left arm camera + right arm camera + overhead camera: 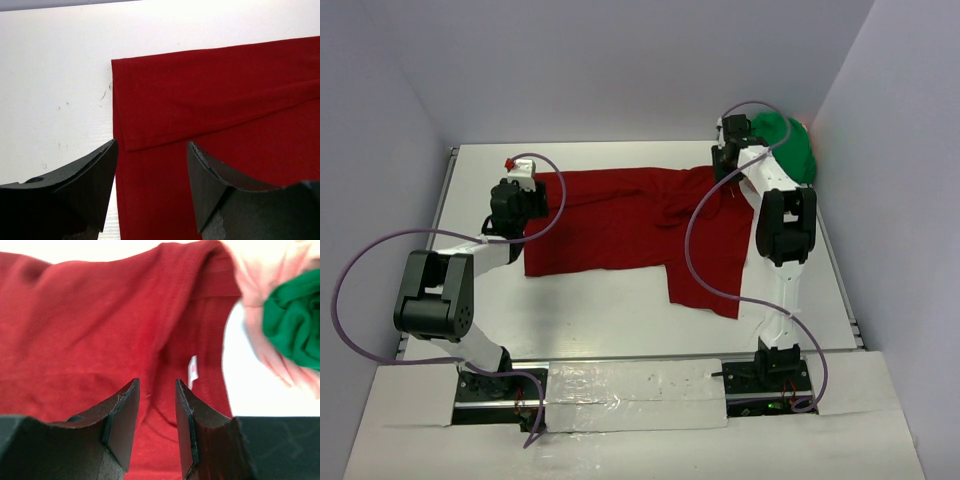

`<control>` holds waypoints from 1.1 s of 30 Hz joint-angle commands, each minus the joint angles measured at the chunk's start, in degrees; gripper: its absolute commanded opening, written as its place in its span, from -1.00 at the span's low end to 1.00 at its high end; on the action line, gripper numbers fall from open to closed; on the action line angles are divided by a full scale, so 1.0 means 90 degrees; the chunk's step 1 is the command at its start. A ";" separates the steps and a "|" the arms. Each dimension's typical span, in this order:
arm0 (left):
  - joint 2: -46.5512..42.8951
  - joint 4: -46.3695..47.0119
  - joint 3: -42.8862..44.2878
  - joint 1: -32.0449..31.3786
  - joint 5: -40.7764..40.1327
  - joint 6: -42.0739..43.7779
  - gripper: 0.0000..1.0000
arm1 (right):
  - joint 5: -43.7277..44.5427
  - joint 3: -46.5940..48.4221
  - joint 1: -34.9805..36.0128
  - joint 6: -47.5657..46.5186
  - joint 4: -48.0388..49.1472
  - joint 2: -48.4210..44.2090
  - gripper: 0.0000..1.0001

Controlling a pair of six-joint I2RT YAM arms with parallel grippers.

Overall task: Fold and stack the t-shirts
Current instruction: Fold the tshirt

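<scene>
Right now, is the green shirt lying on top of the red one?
No, the green shirt sits bunched in the far right corner, beside the spread-out red shirt, not on it.

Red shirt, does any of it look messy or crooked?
Yes. The red shirt lies smooth on its left, but its right side is bunched and wrinkled. Beyond it, the green shirt sits crumpled in the far right corner.

Matt, fine-knit cloth of the dark red t-shirt [610,225] on a smooth, faintly scuffed white table [610,320]
</scene>
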 commanded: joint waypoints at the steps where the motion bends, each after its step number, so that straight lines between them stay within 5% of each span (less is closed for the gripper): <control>1: -0.0194 0.0066 0.0024 -0.0052 0.0065 0.0042 0.32 | -0.0263 0.0430 -0.0225 0.0169 -0.0321 0.0184 -0.17; 15: -0.0125 0.0027 0.0093 -0.0082 0.0056 0.0042 0.32 | -0.2196 0.0519 -0.0762 0.0706 -0.0644 0.0419 -0.20; 33: -0.0096 0.0008 0.0132 -0.0082 0.0065 0.0042 0.31 | -0.2343 0.0626 -0.0841 0.0823 -0.0585 0.0673 -0.21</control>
